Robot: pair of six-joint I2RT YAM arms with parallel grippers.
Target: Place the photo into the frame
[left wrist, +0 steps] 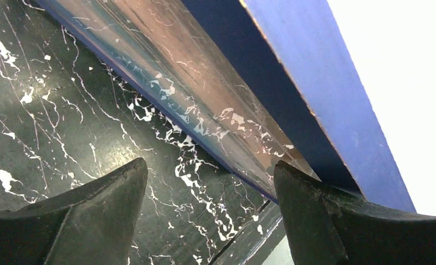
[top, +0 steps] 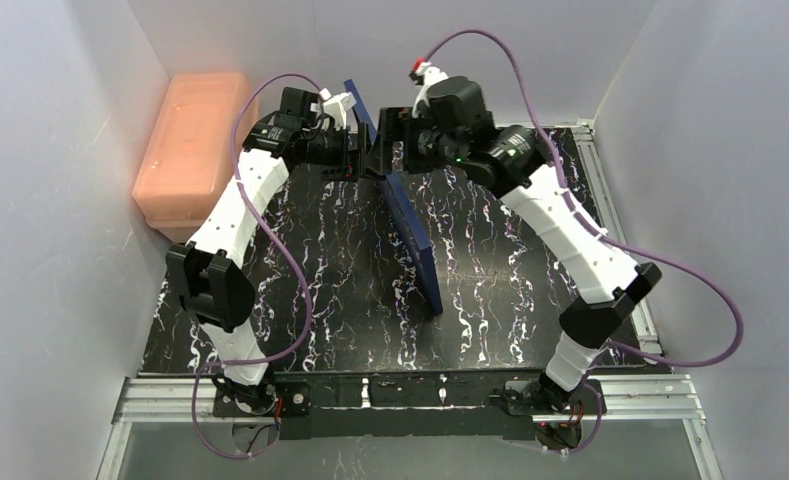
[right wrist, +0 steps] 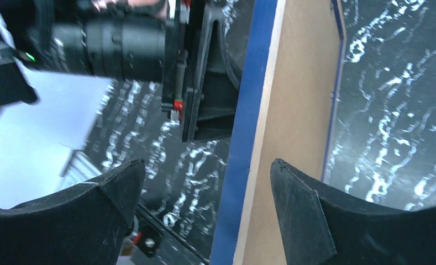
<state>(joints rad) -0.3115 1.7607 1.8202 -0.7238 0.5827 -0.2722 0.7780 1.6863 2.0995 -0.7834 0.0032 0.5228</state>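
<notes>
The frame [top: 415, 245] stands on its long edge across the middle of the table, navy blue, running from the far centre toward the front. Both grippers meet at its far end. My left gripper [top: 363, 150] comes from the left, open [left wrist: 210, 164]; the frame's blue edge [left wrist: 326, 94] and shiny pane [left wrist: 193, 83] pass behind its right finger [left wrist: 315, 221], with part of them in the gap. My right gripper [top: 398, 150] is open [right wrist: 207, 163] with the frame's blue edge [right wrist: 248, 110] and brown rear [right wrist: 293, 110] between its fingers, not pinched. The photo is out of view.
A pale orange plastic box [top: 195, 140] sits at the back left against the white wall. The black marbled table [top: 320, 260] has metal rails along its right [top: 625, 215] and front edges. The left arm's wrist [right wrist: 121, 38] shows close in the right wrist view.
</notes>
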